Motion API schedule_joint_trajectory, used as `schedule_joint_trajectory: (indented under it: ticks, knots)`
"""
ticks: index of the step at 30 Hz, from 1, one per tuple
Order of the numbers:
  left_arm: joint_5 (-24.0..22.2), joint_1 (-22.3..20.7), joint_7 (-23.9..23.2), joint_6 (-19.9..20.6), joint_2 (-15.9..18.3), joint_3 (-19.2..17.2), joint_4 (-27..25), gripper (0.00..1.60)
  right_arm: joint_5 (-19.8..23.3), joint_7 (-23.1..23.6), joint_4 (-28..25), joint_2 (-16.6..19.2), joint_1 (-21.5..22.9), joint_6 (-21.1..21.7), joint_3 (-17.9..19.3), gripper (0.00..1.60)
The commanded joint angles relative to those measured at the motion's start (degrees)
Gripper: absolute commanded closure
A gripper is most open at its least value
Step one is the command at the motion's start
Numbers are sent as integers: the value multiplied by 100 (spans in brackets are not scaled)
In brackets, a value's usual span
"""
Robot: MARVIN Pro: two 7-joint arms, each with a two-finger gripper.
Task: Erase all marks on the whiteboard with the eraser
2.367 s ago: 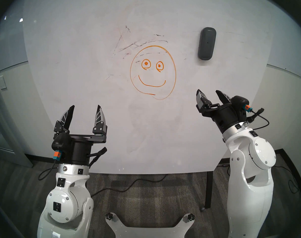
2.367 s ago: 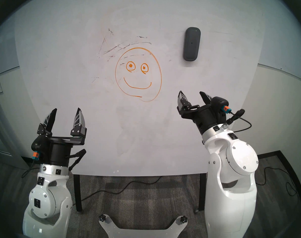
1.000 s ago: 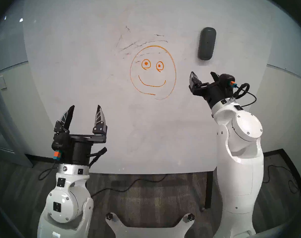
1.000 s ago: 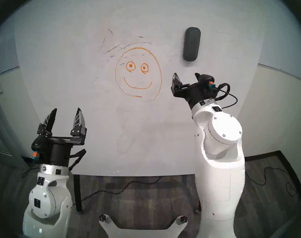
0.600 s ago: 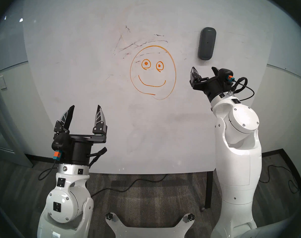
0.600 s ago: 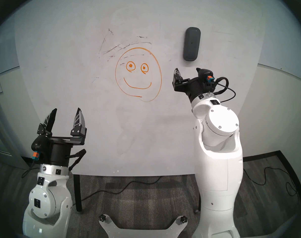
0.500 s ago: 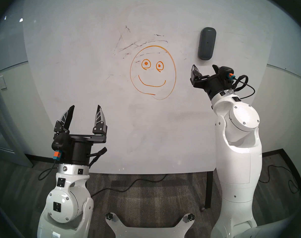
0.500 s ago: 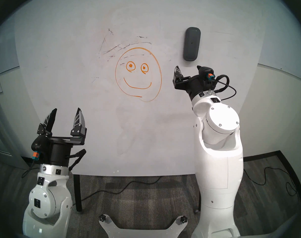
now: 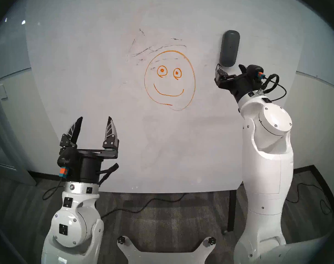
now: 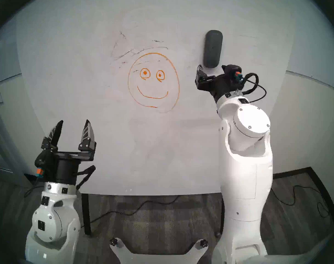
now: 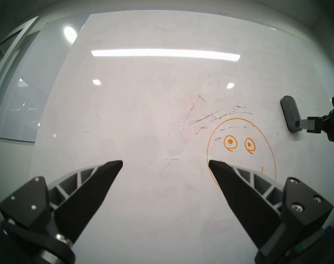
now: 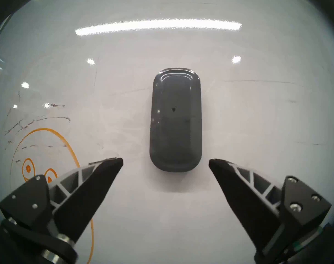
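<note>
**The eraser sits just above the right fingers**

The eraser [image 12: 175,120] is stuck flat on the whiteboard [image 9: 86,77], up on its right side. It stands tall, with its long side going up and down. Its round bottom end points down at the right gripper [image 12: 165,159].

The right gripper is the near one. Seen from the right wrist, its two fingers [image 12: 97,179] are spread wide apart and hold nothing. The eraser's bottom end sits in the middle, just above the two tips, not yet between them. The gap looks a bit wider than the eraser, so it should fit. Seen from the head, the left tip is right by the eraser's bottom corner, but I cannot tell if it touches.

So the next move, I think, is up a little more and in toward the board. Then the fingers can close on the two long sides.

The left gripper [image 9: 94,117] is low and far from the eraser. Its fingers are wide open and empty too.

The marks [image 9: 170,80], an orange smiley face with black scratchy lines above it, are all on the board. They lie to the left of the eraser.
</note>
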Motion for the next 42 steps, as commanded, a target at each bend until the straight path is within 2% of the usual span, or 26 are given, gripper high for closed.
schedule_joint_trajectory:
  ticks: [1,16,32,42]
  knots:
    - [-5,-4,-4,-13,4,-4,-109,0,64,48,-60,3,366,51,16,0]
    - [-4,-5,-4,-14,4,-3,-108,0,79,183,-125,52,695,348,-49,0]
    - [-6,-2,-4,-11,4,-4,-113,0,53,181,-90,54,743,331,-87,0]
    - [-5,-3,-4,-12,4,-4,-111,0,92,210,80,89,1074,645,-164,0]
